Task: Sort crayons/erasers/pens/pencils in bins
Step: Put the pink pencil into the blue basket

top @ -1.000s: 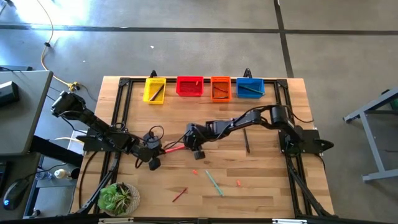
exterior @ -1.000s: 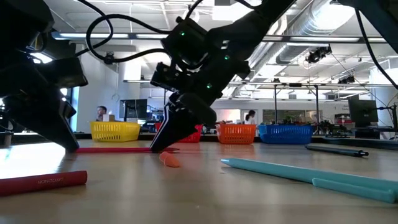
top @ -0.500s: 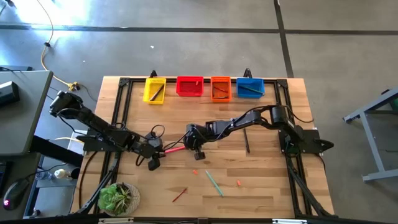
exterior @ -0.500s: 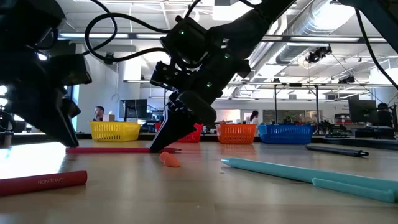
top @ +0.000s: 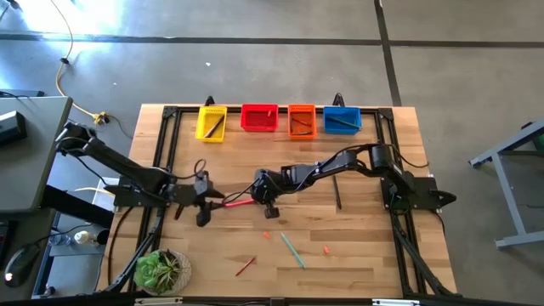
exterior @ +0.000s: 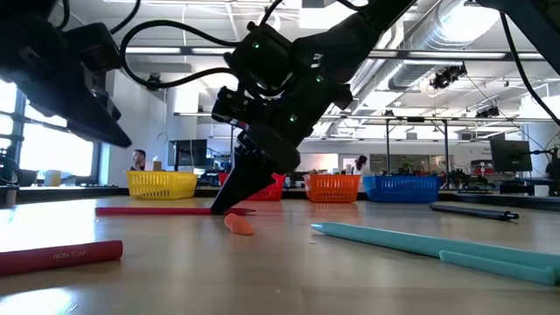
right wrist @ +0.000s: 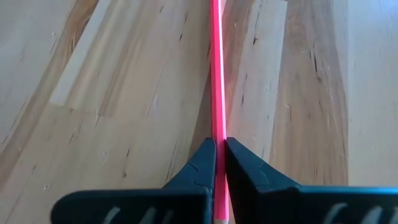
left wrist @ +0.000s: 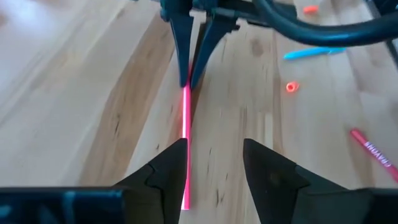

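Since the earlier frames, the left gripper [top: 201, 206] had released the pink pencil [top: 237, 202] and risen above the table, its fingers spread clear of the pencil's free end. Right gripper [top: 257, 195], near the table's middle, had its fingers clenched on the pencil's other end, the pencil lying flat on the wood. One eraser [exterior: 238, 225] lay just toward the front edge from the right gripper; a second eraser [top: 325, 250] sat nearer the front right corner. Between them lay a teal pen [top: 292, 250], and a red crayon [top: 246, 266] lay close to the front edge. A dark pen [top: 337, 192] rested toward the right edge. Four bins stood in a row along the back edge: yellow bin [top: 211, 122], red bin [top: 259, 117], orange bin [top: 302, 121], blue bin [top: 342, 120].
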Robot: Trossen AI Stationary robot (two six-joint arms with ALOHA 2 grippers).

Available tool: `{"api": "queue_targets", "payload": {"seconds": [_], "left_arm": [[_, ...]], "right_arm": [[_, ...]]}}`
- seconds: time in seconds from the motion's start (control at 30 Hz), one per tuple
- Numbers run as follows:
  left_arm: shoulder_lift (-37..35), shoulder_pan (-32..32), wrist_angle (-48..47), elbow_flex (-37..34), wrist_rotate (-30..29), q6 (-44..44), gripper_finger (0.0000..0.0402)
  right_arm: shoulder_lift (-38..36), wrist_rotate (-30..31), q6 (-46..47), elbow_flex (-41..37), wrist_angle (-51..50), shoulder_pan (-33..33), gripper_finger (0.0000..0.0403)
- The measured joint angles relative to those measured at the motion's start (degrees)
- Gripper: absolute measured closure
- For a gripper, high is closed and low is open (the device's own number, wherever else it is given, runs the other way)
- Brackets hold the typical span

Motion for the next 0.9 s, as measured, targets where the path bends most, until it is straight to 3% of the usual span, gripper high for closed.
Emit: {"api": "queue_targets", "payload": {"seconds": [0.5,0.9], "left_arm": [[-17.57,-0.02,10.90,-11.05,-2.26,4.61,0.0311],[-19.46,-0.02,14.11,-14.63,-3.40,4.59,0.0351]], "right_arm": [[-4.68,2.44,3.53,-0.46,-4.42,-0.08,0.0398],[-17.11,12.30,3.19,-0.22,-17.26,-0.84,0.0398]]}}
